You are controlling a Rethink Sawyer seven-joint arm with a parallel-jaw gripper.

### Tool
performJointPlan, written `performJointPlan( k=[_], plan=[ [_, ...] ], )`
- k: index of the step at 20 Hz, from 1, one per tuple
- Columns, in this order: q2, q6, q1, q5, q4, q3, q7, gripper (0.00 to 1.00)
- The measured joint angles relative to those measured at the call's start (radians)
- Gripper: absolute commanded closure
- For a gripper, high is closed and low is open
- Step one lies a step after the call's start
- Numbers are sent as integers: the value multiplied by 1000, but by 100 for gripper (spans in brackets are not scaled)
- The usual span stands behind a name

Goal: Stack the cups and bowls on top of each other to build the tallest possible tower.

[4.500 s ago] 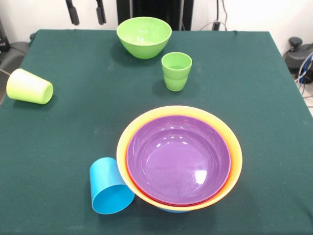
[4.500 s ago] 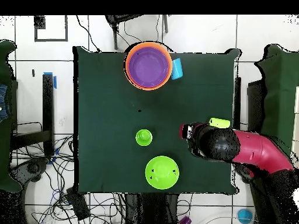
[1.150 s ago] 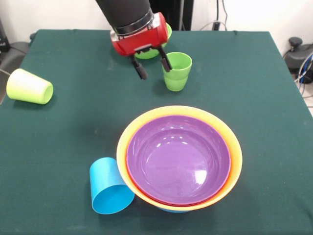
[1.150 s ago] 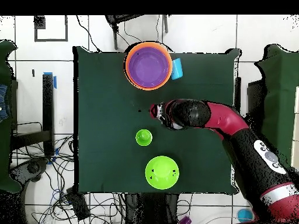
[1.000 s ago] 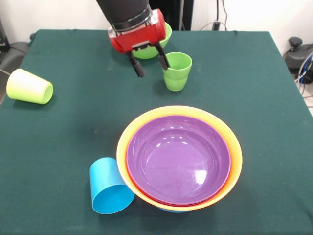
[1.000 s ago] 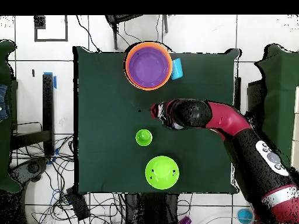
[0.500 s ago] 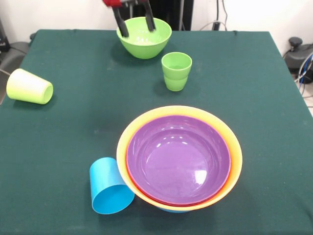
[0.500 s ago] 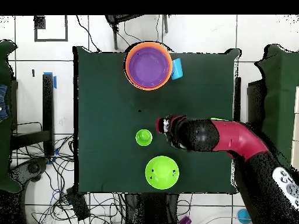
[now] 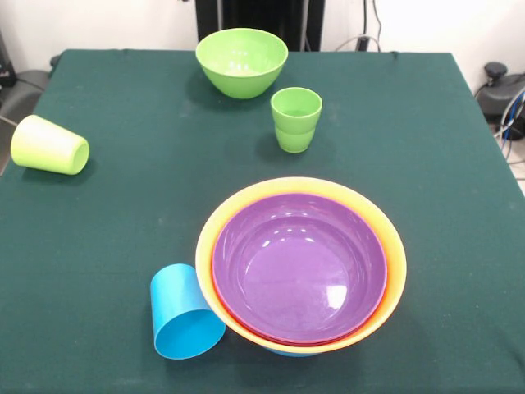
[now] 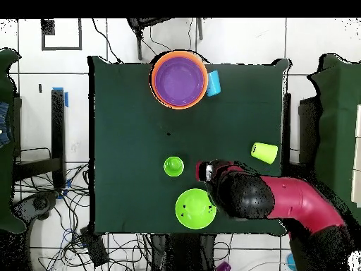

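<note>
The tower (image 9: 300,267) sits toward the near edge of the worktop (image 9: 123,205) in the front view: a purple bowl (image 9: 299,264) nested in a red rim inside a big orange bowl (image 9: 394,271), with a sliver of blue underneath. That looks like the only stacking done. Left out are the blue cup (image 9: 184,313) lying on its side against the orange rim, the ridged green cup (image 9: 295,119) upright mid-worktop, the green bowl (image 9: 241,61) at the far edge, and the yellow-green cup (image 9: 49,145) tipped over at the left edge. The tool (image 10: 206,171) hovers between green bowl and ridged cup; I can't tell whether it's spread or closed.
</note>
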Motion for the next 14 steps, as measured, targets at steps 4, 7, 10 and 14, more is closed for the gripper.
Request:
performJointPlan(
  k=[4, 7, 10, 14],
  plan=[
    [-50, -33, -8, 3, 50, 2, 0, 0],
    [-91, -58, -31, 17, 91, 17, 0, 0],
    [-160, -63, -71, 87, 142, 46, 0, 0],
    [-284, -62, -101, 221, 206, 56, 0, 0]
  ],
)
